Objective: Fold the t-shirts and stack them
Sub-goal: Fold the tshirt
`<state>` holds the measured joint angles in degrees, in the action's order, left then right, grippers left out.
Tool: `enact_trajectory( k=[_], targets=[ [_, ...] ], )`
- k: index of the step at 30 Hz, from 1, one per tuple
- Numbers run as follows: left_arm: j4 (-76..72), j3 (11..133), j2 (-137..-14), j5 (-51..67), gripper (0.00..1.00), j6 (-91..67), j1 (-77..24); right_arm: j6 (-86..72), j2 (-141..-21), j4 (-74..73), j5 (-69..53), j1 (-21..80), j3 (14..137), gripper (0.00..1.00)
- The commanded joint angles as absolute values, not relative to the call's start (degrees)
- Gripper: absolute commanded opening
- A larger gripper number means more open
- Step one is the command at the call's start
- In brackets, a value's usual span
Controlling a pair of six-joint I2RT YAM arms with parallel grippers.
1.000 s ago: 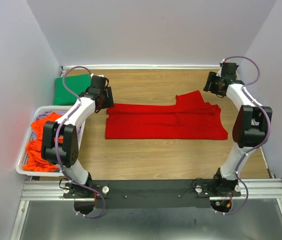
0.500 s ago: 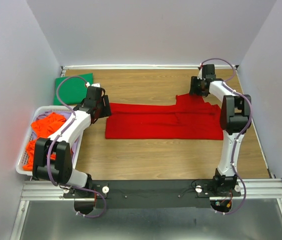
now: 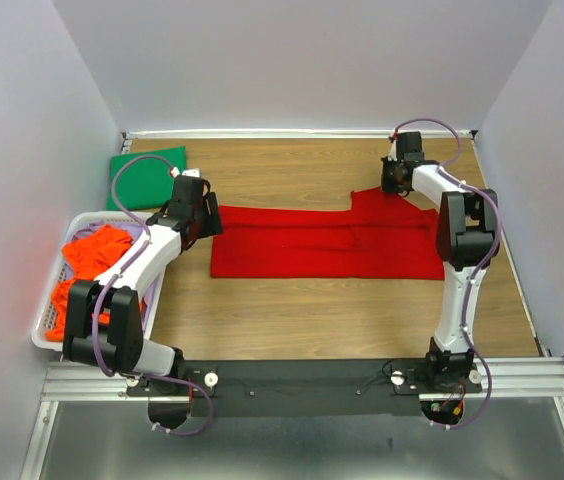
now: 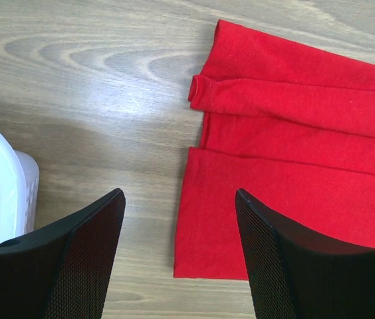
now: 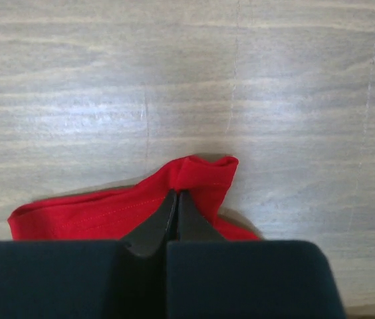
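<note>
**Red shirt pinched at its far right corner, left jaws wide over the other end**

Some of this is hard to see. From above, the right gripper (image 3: pixel 394 180) is a dark knot at the far right corner of the red t-shirt (image 3: pixel 332 243), and its fingertips are lost against the cloth. Only its own wrist camera settles things: the two fingers are pressed flat together at (image 5: pixel 176 196), with a small hemmed fold of red (image 5: pixel 127 212) bunched up at their tips. How much cloth sits between them is hidden behind the black fingers.

The basket (image 3: pixel 47 330) is partly covered by the left arm. The orange t-shirts (image 3: pixel 87 265) inside are a crumpled heap whose number I cannot tell. In the left wrist view only a curve of its white rim (image 4: pixel 1 179) shows, with a scrap of something pale inside, cut off at the edge.

The left gripper (image 3: pixel 205 212) hangs spread wide (image 4: pixel 179 199), holding nothing, above the red shirt's left edge and the bare wood beside it.

The red shirt lies across the middle of the table (image 3: pixel 292 320) as a long folded band. Its left end (image 4: pixel 294 179) shows several stacked layers, with one hem rolled over at the far corner. Its right end is broader and less even.

A green t-shirt (image 3: pixel 147 172) lies folded flat in the far left corner, apart from the red one.
</note>
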<state>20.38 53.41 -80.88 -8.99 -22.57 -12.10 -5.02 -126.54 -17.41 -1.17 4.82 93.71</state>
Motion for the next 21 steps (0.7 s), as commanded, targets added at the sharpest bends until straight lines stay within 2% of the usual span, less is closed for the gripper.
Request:
enact_trajectory(
  k=[1,21],
  targets=[
    [18.64,52.82,-79.10,-9.67,0.75,-23.20,-12.48,-5.45,-122.46,-20.83,0.36,5.19,90.44,0.01],
    [15.56,53.88,-82.88,-7.91,0.74,-22.24,-13.62,-17.22,-85.53,-23.03,-11.24,5.19,57.76,0.01]
  ],
)
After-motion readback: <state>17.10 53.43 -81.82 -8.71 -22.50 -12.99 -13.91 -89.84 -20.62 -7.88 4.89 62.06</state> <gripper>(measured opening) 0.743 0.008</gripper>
